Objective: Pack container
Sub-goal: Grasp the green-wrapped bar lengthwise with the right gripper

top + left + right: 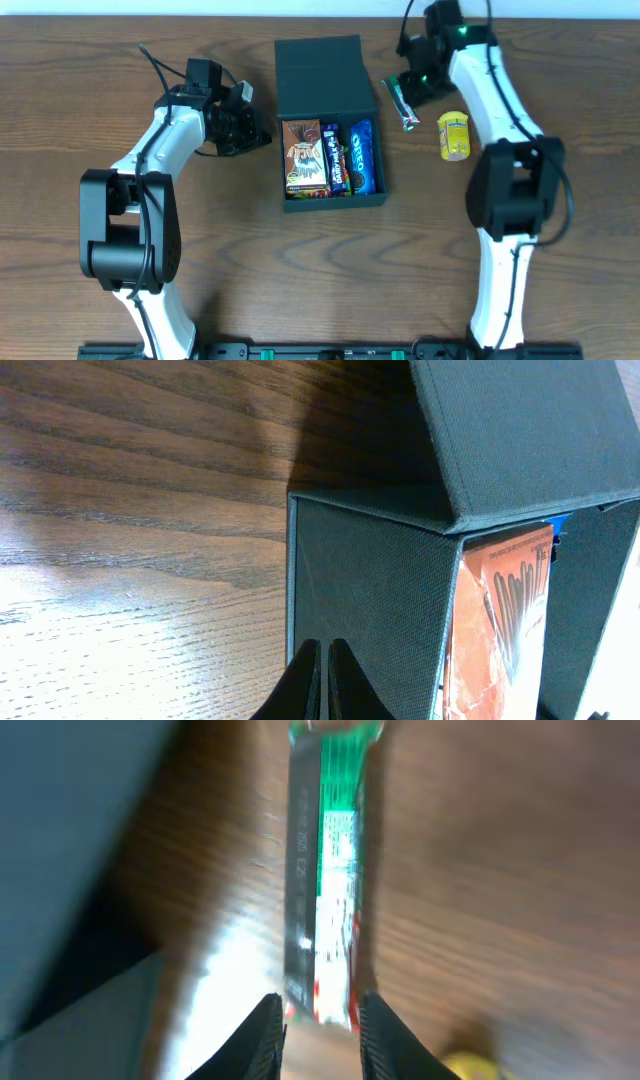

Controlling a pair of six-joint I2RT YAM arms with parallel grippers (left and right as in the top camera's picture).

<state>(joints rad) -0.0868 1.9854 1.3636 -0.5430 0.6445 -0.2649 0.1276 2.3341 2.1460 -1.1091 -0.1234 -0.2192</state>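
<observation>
The left fingers (302,685) are pressing together, clenched on nothing, with only a thin dark slit between their black tapered tips, and they are pointing at the outer wall of the container (370,590) from close by; the left wrist view is not showing whether they are touching it. That wall is showing as matte, finely woven dark teal board with crisp square corners, an orange packet (500,620) is peeking over its edge, and a hinged lid (520,430) is standing open above. The right fingers (265,1038) are standing parted, released, and are straddling the near end of a slim green and silver bar (325,870) with a glossy crimped wrapper; blur is hiding whether their pads are touching it. Only the overhead view is showing the container whole, sitting mid-worktop (120,40) between the arms, its lid flap lying back on the far side and its tray holding the orange packet, a narrow blue and purple packet (335,160) and a blue Oreo packet (362,155) side by side. It is also showing the bar lying on the brown wood-grain worktop just right of the container, and a small yellow tub (455,135) sitting further right.
</observation>
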